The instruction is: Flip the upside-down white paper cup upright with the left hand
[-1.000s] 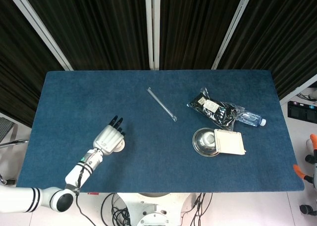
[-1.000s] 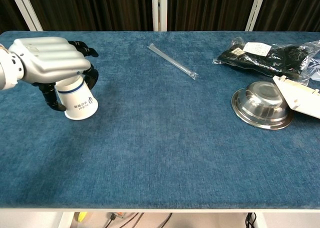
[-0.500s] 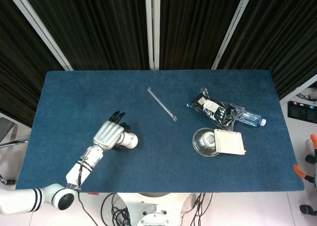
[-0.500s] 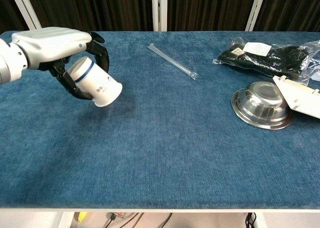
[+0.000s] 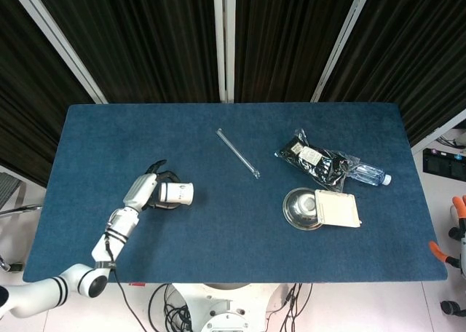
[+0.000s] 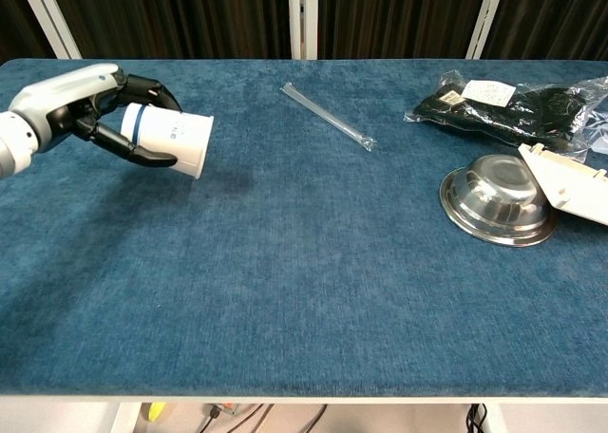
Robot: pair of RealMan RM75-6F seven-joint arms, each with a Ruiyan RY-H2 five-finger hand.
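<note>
My left hand (image 6: pixel 81 110) grips the white paper cup (image 6: pixel 171 140) by its base end and holds it above the blue table (image 6: pixel 304 262). The cup has a blue band and lies on its side, with its mouth pointing to the right. In the head view the same left hand (image 5: pixel 143 191) holds the cup (image 5: pixel 177 194) over the table's left half. The fingers wrap around the cup's closed end. My right hand shows in neither view.
A clear thin tube (image 5: pixel 237 153) lies at the table's middle back. On the right are a black plastic bag (image 5: pixel 313 158), a water bottle (image 5: pixel 368 175), a steel bowl (image 6: pixel 496 200) and a white lid (image 6: pixel 570 186) leaning on it.
The left hand lifted the cup off the table and turned it from mouth-down to lying sideways, mouth toward the right. The forearm swung back toward the left.
</note>
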